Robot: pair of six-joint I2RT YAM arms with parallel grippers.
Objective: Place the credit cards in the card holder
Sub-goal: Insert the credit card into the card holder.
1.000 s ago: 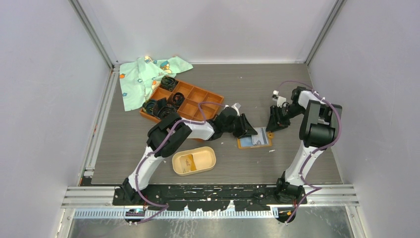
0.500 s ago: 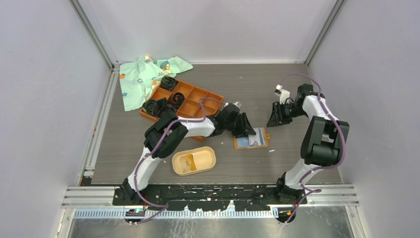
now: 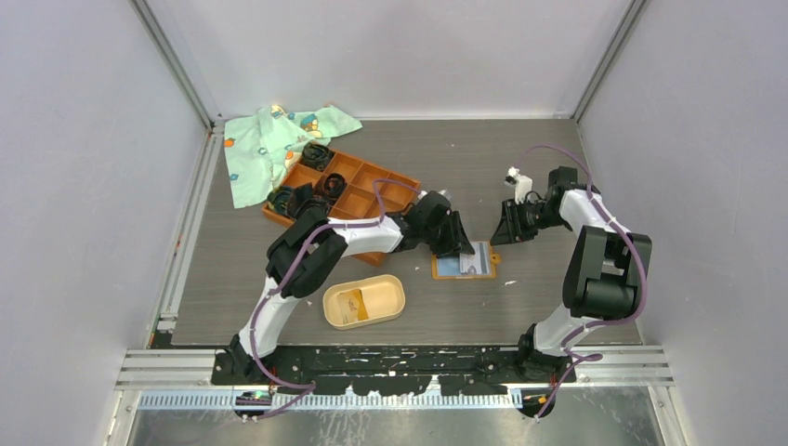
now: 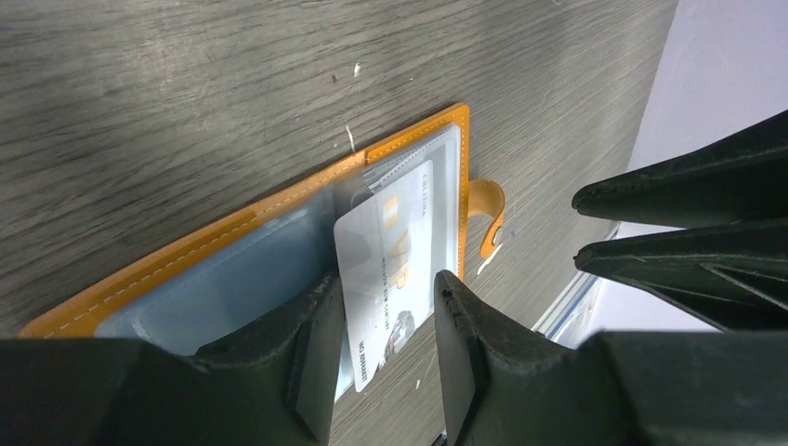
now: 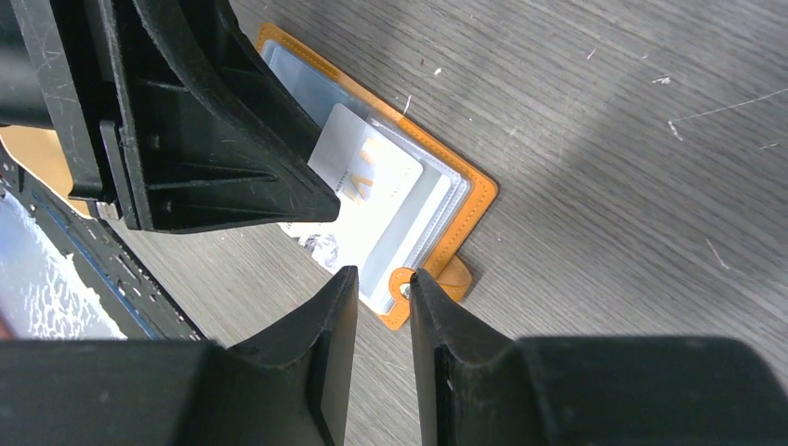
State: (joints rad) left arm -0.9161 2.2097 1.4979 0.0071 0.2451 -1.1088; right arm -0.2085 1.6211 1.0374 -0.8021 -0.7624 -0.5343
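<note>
The left gripper (image 3: pixel 463 247) and right gripper (image 3: pixel 503 234) crowd the wallet (image 3: pixel 465 268); bare table (image 3: pixel 455 311) surrounds the card holder (image 3: pixel 403 299).

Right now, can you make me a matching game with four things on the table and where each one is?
Things:
1. white card
2. beige tray
3. green cloth
4. black bands

Places:
A. far left corner of the table
B. inside the orange grid tray
C. lying on the open orange wallet
D. nearest the table's front edge

Pairs: 1-C, 2-D, 3-A, 4-B.
</note>
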